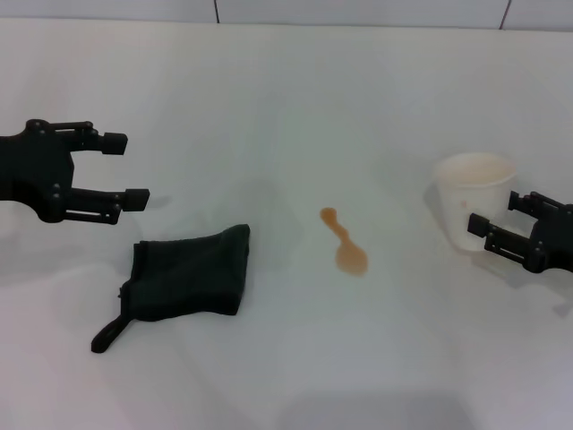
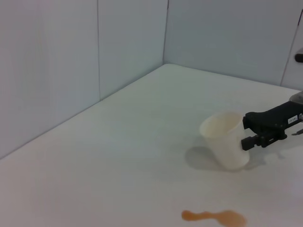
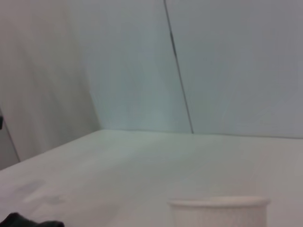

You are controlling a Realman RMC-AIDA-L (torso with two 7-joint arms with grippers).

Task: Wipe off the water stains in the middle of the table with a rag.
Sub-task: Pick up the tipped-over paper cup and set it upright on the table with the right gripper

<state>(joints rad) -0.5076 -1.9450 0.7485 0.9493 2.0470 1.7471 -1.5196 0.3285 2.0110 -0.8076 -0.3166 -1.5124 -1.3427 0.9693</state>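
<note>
The water stains (image 1: 345, 244) are a small orange-brown, spoon-shaped puddle in the middle of the white table (image 1: 286, 90); they also show in the left wrist view (image 2: 215, 216). The dark green-black rag (image 1: 188, 273) lies flat to the left of the puddle, its loop tab towards the front left; a dark edge of it shows in the right wrist view (image 3: 28, 221). My left gripper (image 1: 125, 170) is open and empty, hovering just behind and left of the rag. My right gripper (image 1: 495, 215) is open at the table's right, its fingertips against the side of a cup.
A tilted pale plastic cup (image 1: 473, 199) is to the right of the puddle, also seen in the left wrist view (image 2: 225, 139) and, by its rim, in the right wrist view (image 3: 220, 204). Grey wall panels (image 2: 71, 71) close off the table's far side.
</note>
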